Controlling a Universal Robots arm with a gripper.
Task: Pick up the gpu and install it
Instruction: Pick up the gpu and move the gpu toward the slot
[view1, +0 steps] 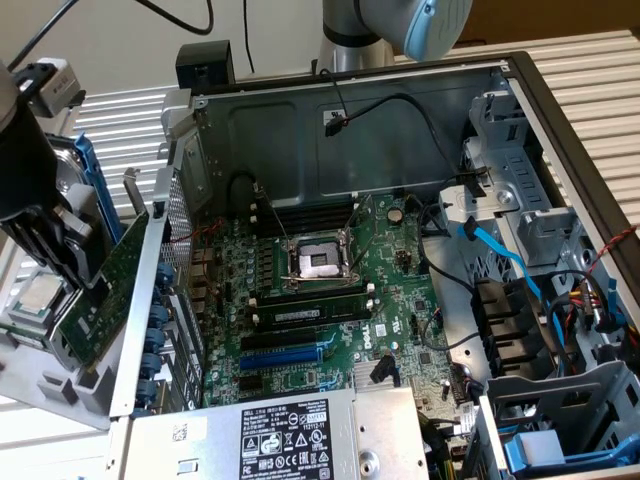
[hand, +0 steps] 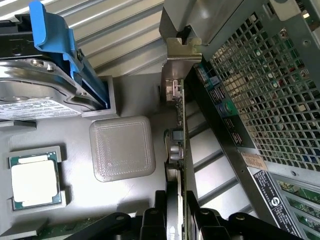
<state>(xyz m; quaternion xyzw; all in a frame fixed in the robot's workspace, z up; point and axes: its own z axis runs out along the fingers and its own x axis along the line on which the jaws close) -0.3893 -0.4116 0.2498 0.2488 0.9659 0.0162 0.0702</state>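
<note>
gripper (hand: 181, 224) is closed on the gpu (hand: 181, 150): its black fingers (hand: 150, 225) press on the two faces of the thin board, near the end far from the silver bracket (hand: 176, 70). in the exterior view the gripper (view1: 70, 255) holds the gpu (view1: 105, 290) tilted, outside the computer case (view1: 160, 330), just beside its perforated rear wall (hand: 270, 90) on the exterior view's left. below the card is a grey parts tray (hand: 125, 95) with a cpu (hand: 35, 180) and a hard drive (hand: 35, 95) in a blue carrier. the motherboard (view1: 400, 290) lies open inside the case, well apart from the card.

as i judge it, the card is light and stiff, but fragile. the board is thin and carries small parts that can break off, and the gold contact edge should not be touched or scraped. the metal bracket makes one end heavier, so the card may turn between the fingers if the hold is weak. the flat faces are a little slippery. a good place to take it is across the board's thickness on a bare part, as it seems to be held now, with moderate force only
</note>
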